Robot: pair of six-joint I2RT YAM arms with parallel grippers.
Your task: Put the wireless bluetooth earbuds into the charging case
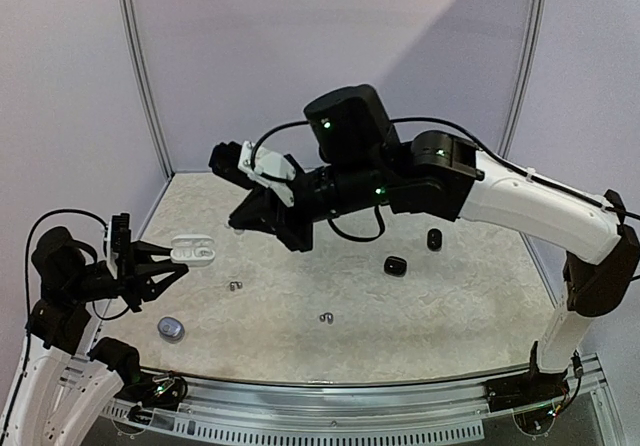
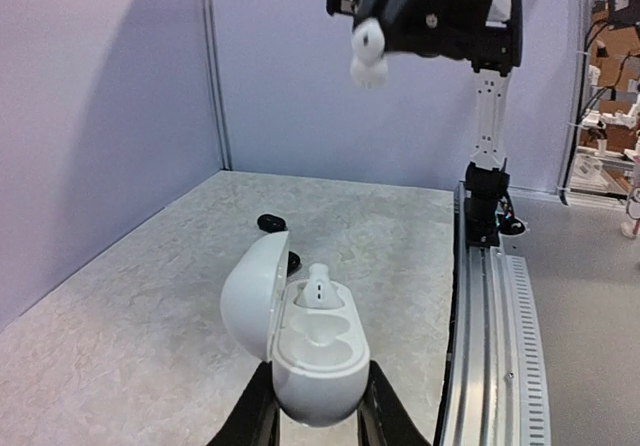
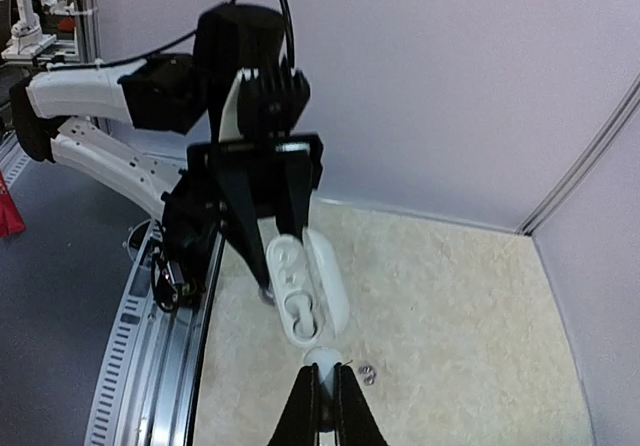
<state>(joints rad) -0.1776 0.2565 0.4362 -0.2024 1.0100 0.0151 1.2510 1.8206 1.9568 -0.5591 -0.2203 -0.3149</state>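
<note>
My left gripper (image 1: pixel 176 262) (image 2: pixel 315 411) is shut on the base of a white charging case (image 1: pixel 192 251) (image 2: pixel 310 351) and holds it with the lid open. One white earbud (image 2: pixel 318 288) sits in the case's far slot; the near slot is empty. My right gripper (image 1: pixel 236 223) (image 3: pixel 325 371) is shut on a second white earbud (image 3: pixel 323 356) (image 2: pixel 367 54), raised above and to the right of the case (image 3: pixel 300 286), not touching it. Small silvery hooked buds (image 1: pixel 236 286) (image 1: pixel 326 317) lie on the table.
A grey pebble-like case (image 1: pixel 170 328) lies near the front left. A black case (image 1: pixel 395 265) and another small black piece (image 1: pixel 434 239) lie at centre right. The metal rail (image 2: pixel 495 326) runs along the near table edge. Walls enclose the back and sides.
</note>
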